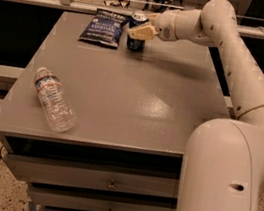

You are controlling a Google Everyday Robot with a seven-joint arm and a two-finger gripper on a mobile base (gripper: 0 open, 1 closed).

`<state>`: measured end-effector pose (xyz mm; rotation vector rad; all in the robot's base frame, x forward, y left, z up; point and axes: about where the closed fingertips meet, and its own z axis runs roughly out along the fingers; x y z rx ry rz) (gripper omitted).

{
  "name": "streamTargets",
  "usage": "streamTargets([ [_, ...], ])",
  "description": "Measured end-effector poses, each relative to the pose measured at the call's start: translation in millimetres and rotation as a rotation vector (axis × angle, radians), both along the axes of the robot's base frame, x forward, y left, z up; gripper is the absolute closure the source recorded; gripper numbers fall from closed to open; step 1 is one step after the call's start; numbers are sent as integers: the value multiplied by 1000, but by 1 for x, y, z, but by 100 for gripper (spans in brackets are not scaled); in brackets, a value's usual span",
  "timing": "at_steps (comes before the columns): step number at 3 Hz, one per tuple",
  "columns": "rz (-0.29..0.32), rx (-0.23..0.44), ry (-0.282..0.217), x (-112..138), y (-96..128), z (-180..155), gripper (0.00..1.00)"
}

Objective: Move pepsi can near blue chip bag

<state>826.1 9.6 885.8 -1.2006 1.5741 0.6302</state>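
Note:
The pepsi can (134, 44) is dark blue with a silver top and stands upright at the far end of the grey table (138, 98). It is just right of the blue chip bag (104, 27), which lies flat with white lettering. My gripper (139, 31) reaches in from the right and is opening around the can's middle. One tan finger (144, 32) crosses the can's front. I cannot tell whether the can's base touches the table.
A clear plastic water bottle (54, 100) lies on its side near the table's front left edge. Drawers (108, 182) sit under the tabletop. My arm (239, 70) spans the right side. A rail (88, 6) runs behind the table.

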Motion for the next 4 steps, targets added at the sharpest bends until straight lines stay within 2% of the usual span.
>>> streamTargets([
  [2,17,-1,16,0,5,-2,13],
  [3,43,13,49,-2,12,-11,0],
  [4,61,38,84,-7,12,-17,0],
])
